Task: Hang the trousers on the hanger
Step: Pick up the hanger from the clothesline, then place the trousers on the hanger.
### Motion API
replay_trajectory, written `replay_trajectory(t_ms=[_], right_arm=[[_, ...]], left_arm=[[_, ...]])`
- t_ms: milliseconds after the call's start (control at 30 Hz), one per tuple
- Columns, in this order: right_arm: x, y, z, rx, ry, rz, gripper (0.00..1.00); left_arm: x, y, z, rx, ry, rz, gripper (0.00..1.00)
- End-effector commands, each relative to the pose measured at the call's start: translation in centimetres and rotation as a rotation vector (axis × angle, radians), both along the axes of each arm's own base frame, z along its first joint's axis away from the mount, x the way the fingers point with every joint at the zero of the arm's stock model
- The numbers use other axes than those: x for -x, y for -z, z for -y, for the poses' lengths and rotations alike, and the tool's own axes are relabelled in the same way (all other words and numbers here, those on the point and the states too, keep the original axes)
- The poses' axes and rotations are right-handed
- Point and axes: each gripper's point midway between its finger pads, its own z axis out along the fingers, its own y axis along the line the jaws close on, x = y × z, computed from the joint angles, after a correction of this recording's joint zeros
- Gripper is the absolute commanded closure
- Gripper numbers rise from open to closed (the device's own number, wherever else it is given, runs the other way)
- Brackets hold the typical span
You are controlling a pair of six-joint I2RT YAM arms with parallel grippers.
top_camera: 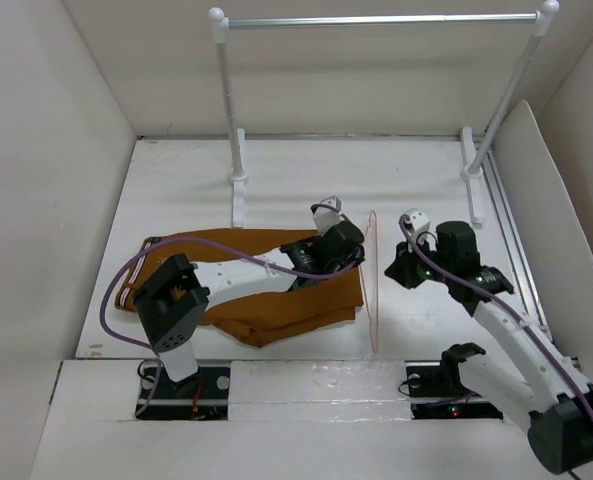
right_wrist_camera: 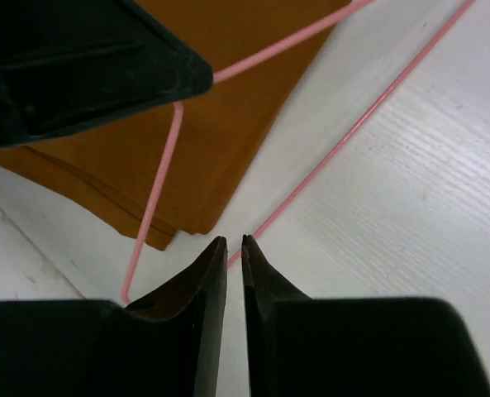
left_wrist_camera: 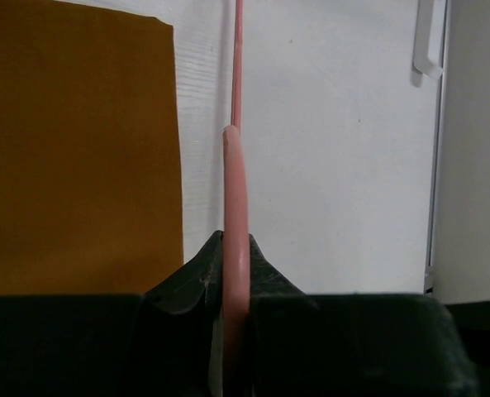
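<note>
The rust-brown trousers (top_camera: 266, 300) lie folded flat on the white table, left of centre; they also show in the left wrist view (left_wrist_camera: 79, 157) and the right wrist view (right_wrist_camera: 228, 124). The thin pink hanger (top_camera: 373, 300) stands on edge beside their right end. My left gripper (top_camera: 354, 250) reaches over the trousers and is shut on the hanger's wire (left_wrist_camera: 236, 207). My right gripper (top_camera: 389, 270) is just right of the hanger, jaws closed to a hairline gap with nothing between them. The hanger's wire (right_wrist_camera: 352, 128) runs under its fingertips (right_wrist_camera: 216, 252).
A silver rail (top_camera: 376, 20) on white posts stands at the back, with foot brackets (top_camera: 238, 195) on the table. White walls enclose the table, and a slanted white panel (top_camera: 541, 200) stands at the right. The left arm's purple cable (top_camera: 126, 280) loops over the trousers.
</note>
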Motion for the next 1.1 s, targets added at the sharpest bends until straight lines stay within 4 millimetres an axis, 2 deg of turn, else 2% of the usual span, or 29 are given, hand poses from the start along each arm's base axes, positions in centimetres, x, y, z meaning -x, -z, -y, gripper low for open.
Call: replay_trajectory(t_ms=[0, 33, 67, 133, 267, 367, 400, 467, 500, 600, 633, 767, 800, 867, 900, 1000, 1067], right_arm=[[-2.2, -0.4, -2.3, -0.106, -0.047, 0.072, 0.80], [-2.6, 1.0, -2.5, -0.101, -0.046, 0.036, 0.78], [-2.6, 1.6, -3.0, -0.102, -0.058, 0.023, 0.75], [-3.2, 2.2, -3.9, -0.095, -0.073, 0.031, 0.69], [-4.2, 3.8, -5.4, -0.135, -0.054, 0.003, 0.66], [-5.1, 4.5, -5.6, -0.122, -0.029, 0.004, 0.59], [-5.2, 5.6, -5.8, -0.108, -0.030, -0.020, 0.56], [-5.9, 6.3, -5.8, -0.100, -0.010, -0.024, 0.53], [-5.8, 7.6, -5.8, -0.089, -0.006, -0.055, 0.51], [-5.7, 8.6, -6.7, -0.124, -0.016, -0.082, 0.47], [-5.4, 9.9, -6.6, -0.119, -0.010, -0.119, 0.46], [-4.3, 11.2, -7.9, -0.165, -0.022, -0.167, 0.45], [-4.0, 11.1, -8.4, -0.183, -0.036, -0.175, 0.53], [-3.0, 11.3, -9.0, -0.238, -0.058, -0.211, 0.77], [-3.0, 11.2, -8.8, -0.256, -0.050, -0.220, 0.99], [-3.6, 9.5, -7.5, -0.296, -0.015, -0.198, 1.00], [-4.7, 8.4, -5.8, -0.273, 0.032, -0.177, 1.00]], left_arm=[[-1.1, 0.2, -0.4, 0.019, -0.063, 0.027, 1.00], [-1.1, 0.7, -0.5, 0.011, -0.070, 0.023, 1.00], [-1.0, 1.5, -0.8, -0.005, -0.075, 0.017, 1.00], [-0.9, 2.3, -1.1, -0.020, -0.084, 0.003, 1.00], [-0.8, 3.6, -2.0, -0.055, -0.104, -0.002, 1.00], [-0.8, 4.2, -2.6, -0.081, -0.112, -0.005, 1.00], [-0.7, 4.4, -2.6, -0.086, -0.111, -0.009, 1.00], [-0.6, 4.8, -2.7, -0.093, -0.111, -0.014, 1.00], [-0.6, 4.9, -2.8, -0.097, -0.113, -0.016, 1.00], [-0.7, 5.1, -2.9, -0.108, -0.115, -0.014, 1.00], [-0.7, 5.2, -3.0, -0.119, -0.116, -0.011, 1.00], [-0.7, 5.6, -3.6, -0.152, -0.119, -0.011, 1.00], [-0.7, 5.8, -3.6, -0.156, -0.119, -0.011, 1.00], [-0.6, 6.4, -4.0, -0.181, -0.118, -0.012, 1.00], [-0.6, 6.7, -4.2, -0.193, -0.120, -0.013, 1.00], [-0.4, 7.7, -5.2, -0.244, -0.124, -0.015, 1.00], [-0.1, 8.1, -6.1, -0.275, -0.119, -0.017, 1.00]])
